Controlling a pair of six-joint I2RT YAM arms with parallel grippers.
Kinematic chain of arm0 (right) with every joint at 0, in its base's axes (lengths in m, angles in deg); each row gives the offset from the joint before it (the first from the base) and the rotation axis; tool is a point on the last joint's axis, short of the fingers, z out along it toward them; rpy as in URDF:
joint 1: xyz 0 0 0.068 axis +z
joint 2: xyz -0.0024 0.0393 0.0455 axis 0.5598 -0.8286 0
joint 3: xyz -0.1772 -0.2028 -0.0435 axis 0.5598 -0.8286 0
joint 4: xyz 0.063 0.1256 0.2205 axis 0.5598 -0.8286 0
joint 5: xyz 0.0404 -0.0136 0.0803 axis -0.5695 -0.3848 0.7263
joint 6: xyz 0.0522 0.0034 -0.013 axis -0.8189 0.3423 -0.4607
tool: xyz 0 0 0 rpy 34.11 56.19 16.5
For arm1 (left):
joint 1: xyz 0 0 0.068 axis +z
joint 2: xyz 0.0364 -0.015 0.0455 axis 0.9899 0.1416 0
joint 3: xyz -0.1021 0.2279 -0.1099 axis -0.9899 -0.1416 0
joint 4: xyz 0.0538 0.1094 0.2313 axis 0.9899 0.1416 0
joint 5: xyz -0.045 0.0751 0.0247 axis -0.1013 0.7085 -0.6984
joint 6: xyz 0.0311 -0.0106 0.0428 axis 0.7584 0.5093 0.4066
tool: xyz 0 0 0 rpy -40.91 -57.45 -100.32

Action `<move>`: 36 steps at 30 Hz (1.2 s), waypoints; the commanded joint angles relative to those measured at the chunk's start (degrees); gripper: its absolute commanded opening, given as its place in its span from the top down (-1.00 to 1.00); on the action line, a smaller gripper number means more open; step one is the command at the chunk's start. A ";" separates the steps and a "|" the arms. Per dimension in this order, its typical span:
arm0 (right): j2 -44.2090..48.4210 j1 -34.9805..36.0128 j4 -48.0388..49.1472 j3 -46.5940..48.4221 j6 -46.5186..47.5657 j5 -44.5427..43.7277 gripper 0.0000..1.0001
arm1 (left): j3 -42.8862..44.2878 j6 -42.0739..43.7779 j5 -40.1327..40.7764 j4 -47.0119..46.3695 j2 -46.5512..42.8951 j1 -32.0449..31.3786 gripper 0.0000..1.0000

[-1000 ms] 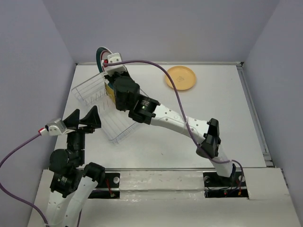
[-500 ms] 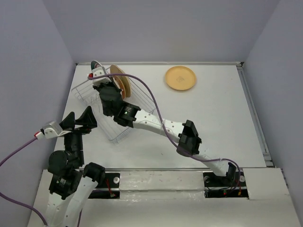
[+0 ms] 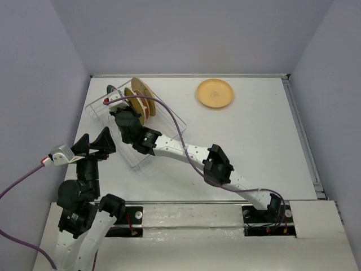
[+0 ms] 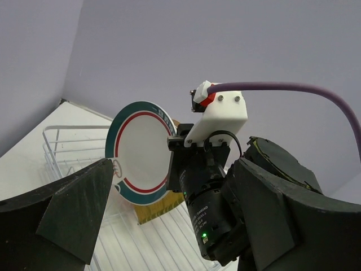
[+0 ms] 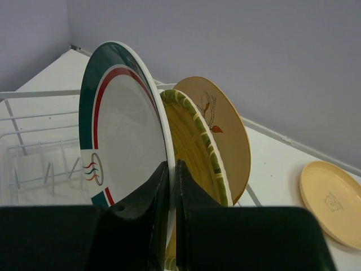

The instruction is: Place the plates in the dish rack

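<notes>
Right wrist view: the right hand (image 5: 169,183) pinches the rim of the white plate (image 5: 121,130), holding it upright over the dish rack (image 5: 34,118), just beside the ribbed yellow plate (image 5: 194,147) and a tan plate (image 5: 225,127) standing in the wires. Whether its lower edge has reached the divider prongs (image 5: 49,169) is hidden behind the fingers. The gap to the yellow plate looks thin, so a slight lean on the way down could knock that neighbour and tip the row. Let go before the edge sits between prongs, the plate could roll or fall flat in the basket. The left hand (image 3: 96,141), jaws spread and holding nothing, hangs near the rack's near end, where a swing of either arm risks a bump. A loose tan plate (image 3: 215,93) lies well apart on the tabletop (image 3: 254,141), not yet loaded.
</notes>
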 commanded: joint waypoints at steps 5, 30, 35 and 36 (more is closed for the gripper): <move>-0.02 -0.47 4.95 2.05 -4.02 0.01 0.86 | 2.02 -0.29 0.15 -2.55 -0.75 -0.24 -0.98; 14.37 -0.47 4.95 -15.69 -17.38 4.41 -0.03 | 1.93 -0.29 -0.20 -2.55 -0.05 -0.42 -0.98; 24.30 -0.47 6.44 -28.40 -20.89 5.02 -0.04 | 1.93 -0.29 -0.46 -2.55 0.04 -0.42 -0.98; 28.50 -0.47 6.80 -30.97 -21.68 5.19 -0.04 | 1.85 -0.29 -0.55 -2.55 0.22 -0.42 -0.98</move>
